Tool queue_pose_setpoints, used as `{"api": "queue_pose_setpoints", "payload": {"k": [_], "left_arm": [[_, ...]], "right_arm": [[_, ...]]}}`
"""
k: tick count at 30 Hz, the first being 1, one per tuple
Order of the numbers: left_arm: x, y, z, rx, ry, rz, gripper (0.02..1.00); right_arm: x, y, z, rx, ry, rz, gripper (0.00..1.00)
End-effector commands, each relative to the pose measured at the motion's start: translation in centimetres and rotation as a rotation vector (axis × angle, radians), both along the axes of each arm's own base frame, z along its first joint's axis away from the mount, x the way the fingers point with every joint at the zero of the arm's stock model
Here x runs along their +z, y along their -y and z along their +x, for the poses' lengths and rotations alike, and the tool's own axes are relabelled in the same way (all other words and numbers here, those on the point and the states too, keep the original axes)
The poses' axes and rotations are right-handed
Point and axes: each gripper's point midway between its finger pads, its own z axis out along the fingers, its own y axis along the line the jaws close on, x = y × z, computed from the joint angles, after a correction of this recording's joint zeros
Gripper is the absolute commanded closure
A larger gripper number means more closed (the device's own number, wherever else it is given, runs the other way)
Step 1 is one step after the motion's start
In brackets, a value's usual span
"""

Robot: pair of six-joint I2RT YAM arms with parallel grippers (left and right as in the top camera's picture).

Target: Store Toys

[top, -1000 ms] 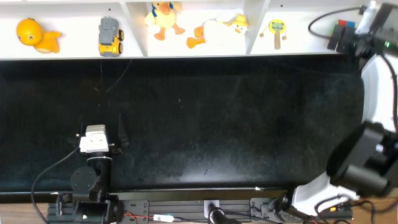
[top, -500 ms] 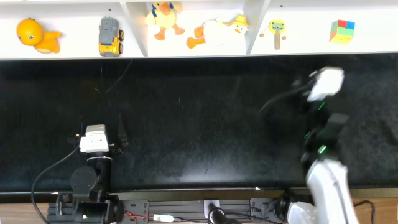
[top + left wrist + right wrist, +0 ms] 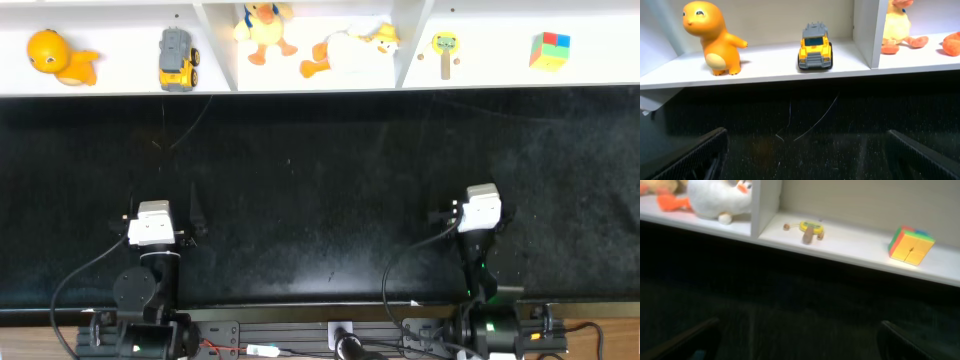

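right pincer pulled back from the shelf, open and empty, puzzle cube now stored; task seemingly done.

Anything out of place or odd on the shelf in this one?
Only the white plush duck seems tipped onto its side, beside the upright yellow duck in the middle compartment; nothing looks spilled or damaged.

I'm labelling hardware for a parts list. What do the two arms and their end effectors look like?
The left arm and right arm are slim, black and jointed, each carrying a white boxy wrist module with a black cable looping to its base. The left end effector and right end effector each have two dark, tapering fingers.
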Motion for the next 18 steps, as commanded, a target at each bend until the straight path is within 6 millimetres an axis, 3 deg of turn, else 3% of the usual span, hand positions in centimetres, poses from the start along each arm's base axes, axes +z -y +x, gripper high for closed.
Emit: {"api": "queue_pose_setpoints", "payload": {"k": [1,4,18], "left_arm": [[0.2,-0.1,-0.1,0.006,0.01,0.016,0.02],[0.2,-0.1,-0.1,0.006,0.01,0.016,0.02],[0.2,-0.1,-0.1,0.006,0.01,0.016,0.02]], "right_arm": [[1.6,0.4,-0.6,-0.031,0.084,0.028,0.005],[3.5,0.9,-0.9,-0.055,0.166,0.02,0.005],[3.2,1.7,-0.9,-0.093,0.153,0.018,0.007]]}}
